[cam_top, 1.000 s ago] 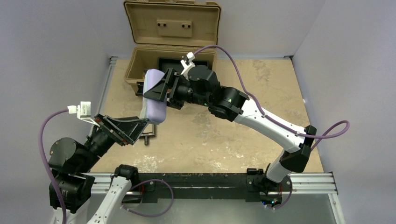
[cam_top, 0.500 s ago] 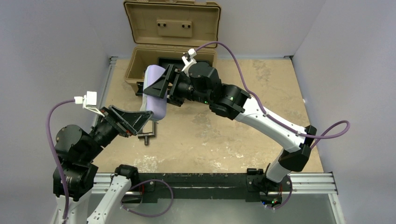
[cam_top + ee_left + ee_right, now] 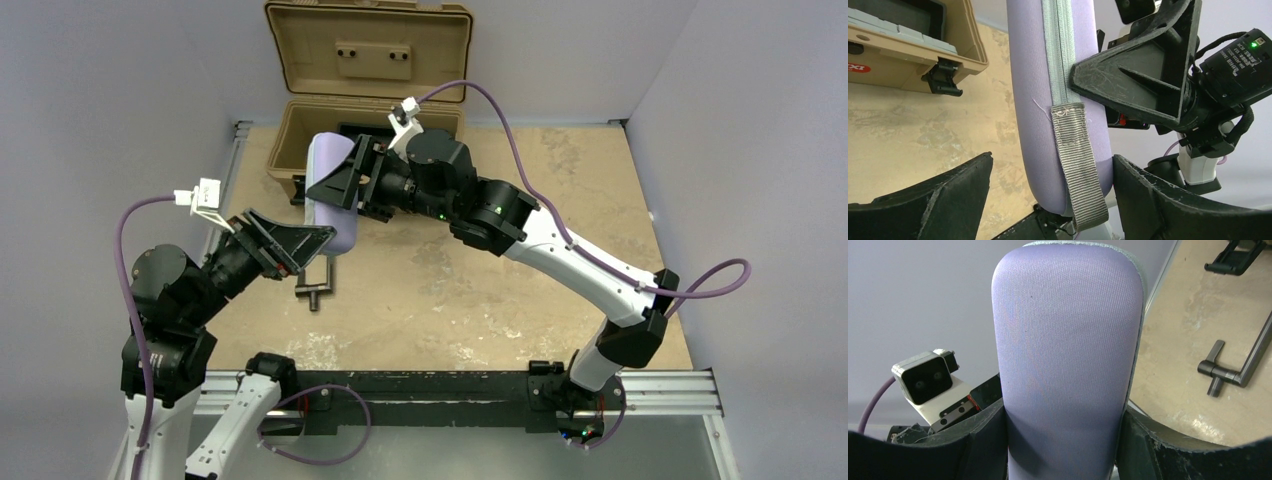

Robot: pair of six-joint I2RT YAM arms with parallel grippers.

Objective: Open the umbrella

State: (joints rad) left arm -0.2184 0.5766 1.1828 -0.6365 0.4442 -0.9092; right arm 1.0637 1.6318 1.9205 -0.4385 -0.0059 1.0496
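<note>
The right gripper (image 3: 343,183) is clamping the lavender case (image 3: 338,215) across its width and holding it in the air over the far-left part of the table (image 3: 500,290). The left gripper (image 3: 1053,200) is starting to close its jaws on either side of the case's lower end, apparently not touching it. The umbrella is not showing in any view; it is probably sitting inside the case, whose zipper (image 3: 1058,50) is closed.

The likely trouble is the smooth fabric sliding in the right gripper's hold if the left one tugs hard on the grey pull strap (image 3: 1078,160). The wide-spread left jaws may also be closing on the case body and missing the thin strap.

The open toolbox (image 3: 365,60) is standing just beyond the case, crowding any pull that way. A black lever handle (image 3: 318,290) is lying on the table near the left gripper.
</note>
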